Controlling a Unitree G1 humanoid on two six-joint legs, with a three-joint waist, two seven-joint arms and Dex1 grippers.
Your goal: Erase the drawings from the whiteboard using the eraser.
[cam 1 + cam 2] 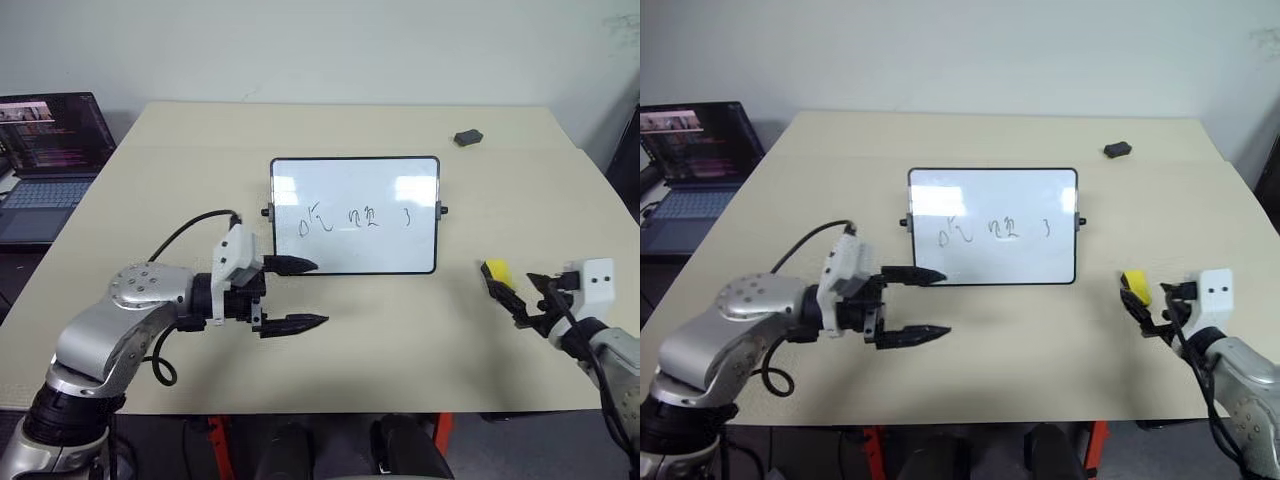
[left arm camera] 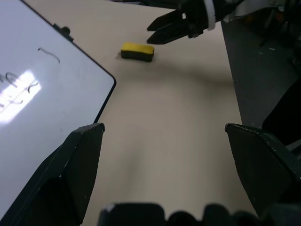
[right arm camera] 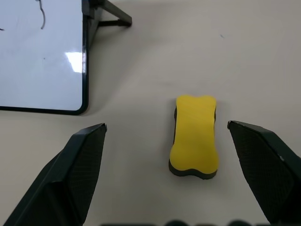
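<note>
At the far left a laptop [image 1: 50, 150] sits on a lower surface beside the table [image 1: 400, 340], its left part cut off by the frame edge and its screen text too small to read. Next comes the left gripper [image 1: 305, 294], pointing toward the right over the table, its 2 black fingers spread wide with nothing between them; the upper fingertip lies over the lower left corner of the whiteboard [image 1: 355, 190] in the head view, and whether it touches the board cannot be told. The whiteboard stands in the middle of the table, its thin black frame whole, with a small black knob on each short side. The drawings [image 1: 340, 220] run in a row across its lower half, 3 loose groups of thin dark scribbles, too fine to read as letters or digits. Behind the board to the right, near the far edge, lies a small dark grey lump [image 1: 468, 137]. Right of the board, well apart from it, the eraser [image 3: 195, 136] lies flat on the table, yellow side up, its dark underside showing as a thin rim. The right gripper [image 1: 518, 296] sits just to the right of it with its 2 fingers spread wide, one on each side, neither touching it; its arm is cut off at the frame's right edge.
</note>
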